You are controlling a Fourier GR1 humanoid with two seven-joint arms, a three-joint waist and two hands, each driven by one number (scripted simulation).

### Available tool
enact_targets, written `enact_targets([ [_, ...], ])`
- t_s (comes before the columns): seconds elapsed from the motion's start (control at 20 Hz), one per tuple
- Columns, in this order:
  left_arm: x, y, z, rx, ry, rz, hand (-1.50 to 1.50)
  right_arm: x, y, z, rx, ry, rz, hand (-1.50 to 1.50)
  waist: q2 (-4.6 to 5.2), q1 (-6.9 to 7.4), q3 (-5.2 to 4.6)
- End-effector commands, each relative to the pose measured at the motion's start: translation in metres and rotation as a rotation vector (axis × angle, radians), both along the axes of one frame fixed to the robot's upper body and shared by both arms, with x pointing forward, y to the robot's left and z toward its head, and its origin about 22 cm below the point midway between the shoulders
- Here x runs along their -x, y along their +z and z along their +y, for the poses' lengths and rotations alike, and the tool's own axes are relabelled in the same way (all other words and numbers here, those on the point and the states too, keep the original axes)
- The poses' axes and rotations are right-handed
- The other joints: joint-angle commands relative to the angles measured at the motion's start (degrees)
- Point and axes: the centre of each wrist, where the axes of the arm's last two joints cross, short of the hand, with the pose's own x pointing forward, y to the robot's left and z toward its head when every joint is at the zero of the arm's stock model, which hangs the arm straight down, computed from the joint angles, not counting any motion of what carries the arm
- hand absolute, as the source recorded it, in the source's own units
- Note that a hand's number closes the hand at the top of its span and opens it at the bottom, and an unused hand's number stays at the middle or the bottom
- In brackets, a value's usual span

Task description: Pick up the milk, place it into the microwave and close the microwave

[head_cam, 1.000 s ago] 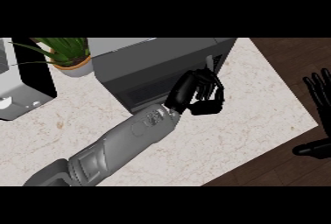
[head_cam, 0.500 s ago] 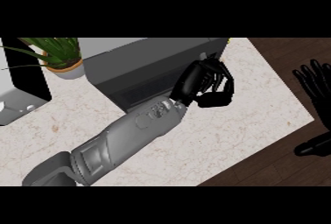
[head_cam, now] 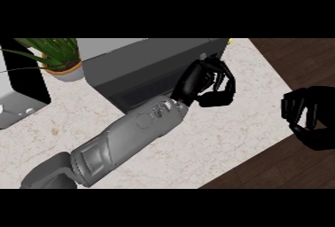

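Observation:
The microwave point(head_cam: 144, 66) is a dark grey box at the back of the counter point(head_cam: 216, 142). My left hand point(head_cam: 208, 84) is at the microwave's right front corner, with its fingers curled against the dark face and nothing visible in them. The grey forearm runs down to the lower left. At the view's right edge, my right hand point(head_cam: 309, 116) hangs in front of the counter's right corner, its fingers relaxed and empty. No milk shows in this view. A small yellow speck point(head_cam: 230, 41) peeks out behind the microwave's right rear corner.
A potted plant point(head_cam: 63, 66) stands left of the microwave. A black and silver appliance point(head_cam: 26, 88) sits at the far left. The counter's right edge runs diagonally, with dark wooden floor point(head_cam: 288, 168) beyond it.
My left hand has moved up along the microwave's right front corner, still curled. My right hand now shows lower at the right edge, with its fingers bent over more than before.

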Motion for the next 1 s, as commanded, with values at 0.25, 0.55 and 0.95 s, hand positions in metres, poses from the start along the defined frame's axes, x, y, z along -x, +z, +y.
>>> enact_targets([
  [0.25,-0.003,0.007,-0.013,0.013,0.016,0.004,1.5,0.006,0.015,0.027,-0.002,0.21,-0.05,1.5,0.25,-2.28,0.2],
  [0.55,-0.001,0.013,-0.016,0.047,0.025,-0.004,1.5,0.011,0.023,0.038,0.012,0.246,-0.06,1.5,0.09,-2.78,0.21],
  [0.95,-0.004,0.015,-0.016,0.042,0.05,-0.009,1.5,0.021,0.029,0.053,0.019,0.306,-0.067,1.5,0.66,-4.12,0.28],
])
